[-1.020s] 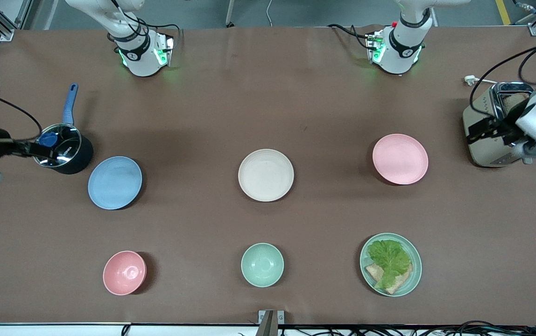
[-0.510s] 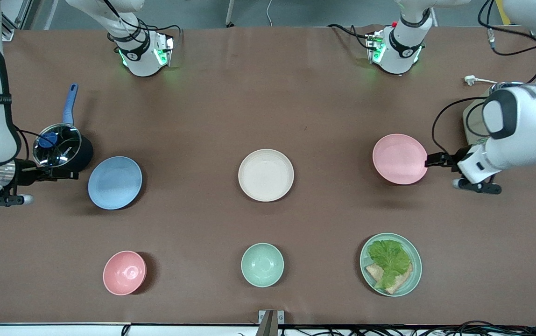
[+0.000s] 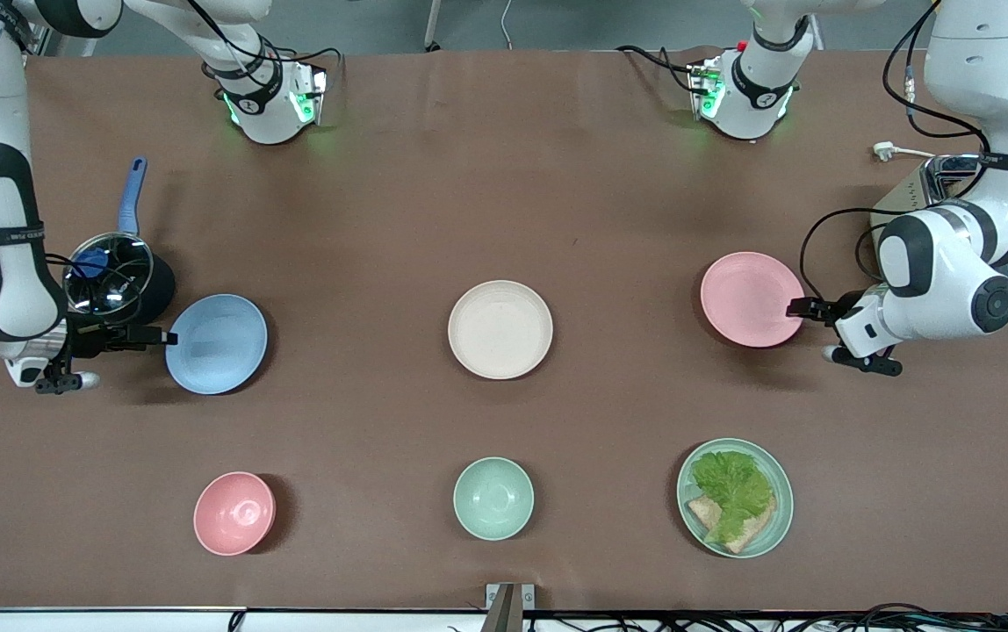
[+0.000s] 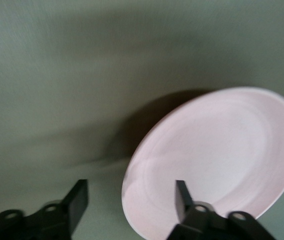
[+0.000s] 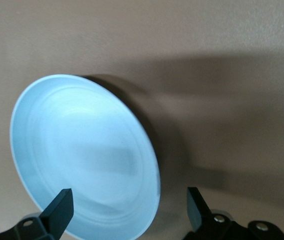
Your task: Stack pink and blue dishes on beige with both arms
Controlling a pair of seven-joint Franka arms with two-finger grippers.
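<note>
The light blue plate point(image 3: 216, 343) lies toward the right arm's end of the table, the pale pink plate point(image 3: 752, 298) toward the left arm's end, and the beige plate point(image 3: 500, 329) between them. My right gripper point(image 3: 166, 336) is low at the blue plate's outer rim and open. In the right wrist view the blue plate point(image 5: 81, 150) has its edge between the spread fingers point(image 5: 61, 206). My left gripper point(image 3: 795, 308) is open at the pink plate's outer rim. In the left wrist view the pink plate point(image 4: 217, 160) has its rim between the fingers point(image 4: 182, 196).
A black pot with a glass lid and blue handle point(image 3: 113, 281) stands beside the right arm's wrist. A toaster point(image 3: 930, 189) sits by the left arm. Nearer the camera are a pink bowl point(image 3: 234, 513), a mint bowl point(image 3: 493, 498) and a mint plate with lettuce and bread point(image 3: 735, 497).
Both arms swung inward and down. The right gripper went from the pot to the blue plate's rim; the left went from the toaster to the pink plate's rim.
</note>
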